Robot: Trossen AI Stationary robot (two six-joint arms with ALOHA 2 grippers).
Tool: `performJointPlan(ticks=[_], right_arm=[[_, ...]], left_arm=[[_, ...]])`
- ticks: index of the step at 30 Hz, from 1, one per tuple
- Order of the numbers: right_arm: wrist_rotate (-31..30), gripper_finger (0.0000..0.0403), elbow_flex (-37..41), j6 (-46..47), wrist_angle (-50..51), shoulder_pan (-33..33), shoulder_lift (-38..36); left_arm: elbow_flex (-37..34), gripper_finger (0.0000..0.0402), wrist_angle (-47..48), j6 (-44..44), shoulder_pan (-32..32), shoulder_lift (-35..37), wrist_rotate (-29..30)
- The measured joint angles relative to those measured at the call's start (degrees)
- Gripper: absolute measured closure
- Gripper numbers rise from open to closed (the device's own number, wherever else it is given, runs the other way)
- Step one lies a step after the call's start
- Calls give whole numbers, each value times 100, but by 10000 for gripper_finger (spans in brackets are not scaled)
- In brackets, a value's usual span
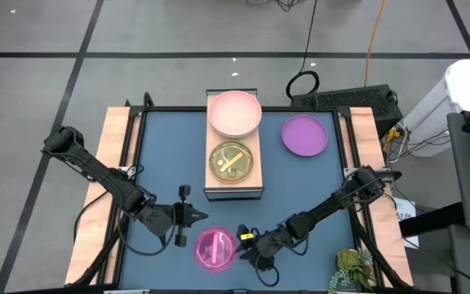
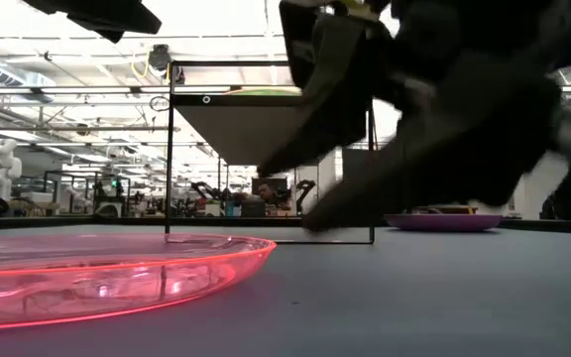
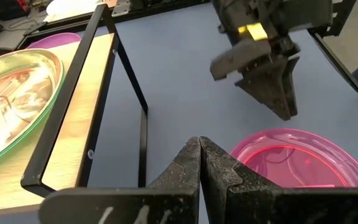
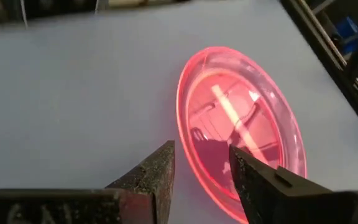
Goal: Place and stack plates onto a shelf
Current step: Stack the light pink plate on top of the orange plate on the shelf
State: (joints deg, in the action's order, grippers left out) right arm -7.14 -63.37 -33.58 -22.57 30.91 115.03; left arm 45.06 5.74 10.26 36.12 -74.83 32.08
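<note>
Shelf: the long light-wood block with dark edges stands raised on a thin black frame at the middle of the blue-grey desk.
On the shelf: two plates side by side, a large salmon-pink opaque plate at the far end and a small translucent green plate nearer the arms; neither lies on top of the other.
Off the shelf: a large purple opaque plate lies flat on the desk just beside the shelf, on the right arm's side, and a small translucent magenta plate lies flat at the near edge of the desk, in front of the shelf.
Right claw: the right claw hangs low at the rim of the magenta plate with its fingers spread; one finger is over the rim and the other over bare desk, and nothing is pinched between them.
Left claw: the left claw waits just beside the magenta plate on the other side, fingers pressed together and holding nothing.
Progress: two of the four plates in view are shelved (no other plates show in any view), so roughly half is done, and no stacking has begun.
Left to do: I judge the magenta plate is the one in hand; it must be gripped by the rim, lifted and set on the shelf, probably onto the green plate, and the purple one after it.
</note>
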Motion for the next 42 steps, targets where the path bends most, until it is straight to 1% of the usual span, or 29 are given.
performJointPlan(ticks=[3, 7, 16, 24, 27, 36, 40, 42], right_arm=[[48, 270, 0, -338, -179, -14, 203], [-8, 271, -2, -520, -462, -12, 340], [-142, 271, -6, -557, -417, -194, 385], [82, 275, -11, -726, -312, -347, 399], [139, 292, -11, -771, -279, -367, 401], [297, 372, -11, -745, -140, -462, 405], [299, 397, -9, -712, -127, -475, 405], [373, 401, -6, -647, -126, -499, 409]], left_arm=[[2, 399, 3, 0, 0, 0, 0], [2, 399, 2, 20, 2, 0, -2], [2, 399, 4, 3, 2, 0, -2], [2, 399, 4, 0, 2, 0, -2], [2, 399, 3, 1, 2, 0, -2], [4, 399, 2, 1, 2, 0, -2], [4, 399, 2, 2, 2, 0, -2], [4, 399, 2, 2, 2, 0, -2]])
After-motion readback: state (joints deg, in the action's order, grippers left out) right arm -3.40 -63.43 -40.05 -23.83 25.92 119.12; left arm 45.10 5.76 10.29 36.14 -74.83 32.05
